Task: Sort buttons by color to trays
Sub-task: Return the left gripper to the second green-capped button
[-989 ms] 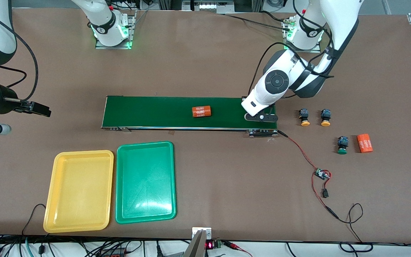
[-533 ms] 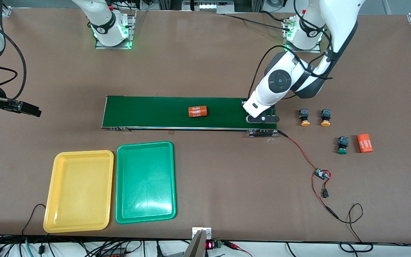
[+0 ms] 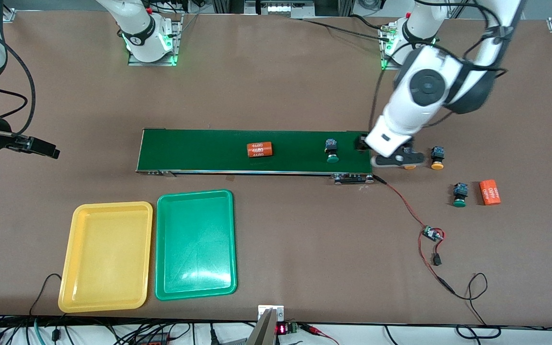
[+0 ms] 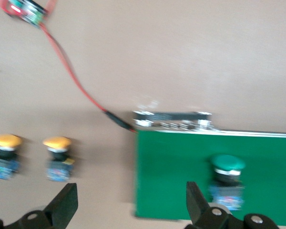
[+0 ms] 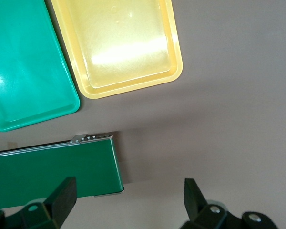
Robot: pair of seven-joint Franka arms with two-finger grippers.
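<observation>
One green-capped button (image 3: 332, 150) (image 4: 227, 177) lies on the dark-green conveyor belt (image 3: 209, 151) near the left arm's end. My left gripper (image 3: 391, 154) (image 4: 131, 205) hangs open and empty over that belt end and the table beside it. Two yellow-capped buttons (image 4: 5, 148) (image 4: 57, 151) lie just off the belt; in the front view one (image 3: 437, 158) shows whole and the hand half covers the other (image 3: 408, 166). A second green button (image 3: 459, 195) lies nearer the camera. The yellow tray (image 3: 107, 256) (image 5: 119, 43) and green tray (image 3: 195, 244) (image 5: 24, 71) sit side by side. My right gripper (image 3: 41, 146) (image 5: 128, 195) waits open off the belt's other end.
An orange "4680" cylinder (image 3: 259, 149) rides mid-belt; another (image 3: 489, 192) lies on the table beside the second green button. A red wire runs from the belt's end to a small circuit board (image 3: 432, 234) (image 4: 26, 12).
The left gripper opened, left the green button on the belt, and swung toward the yellow buttons. The orange cylinder on the belt crept toward the right arm's end.
</observation>
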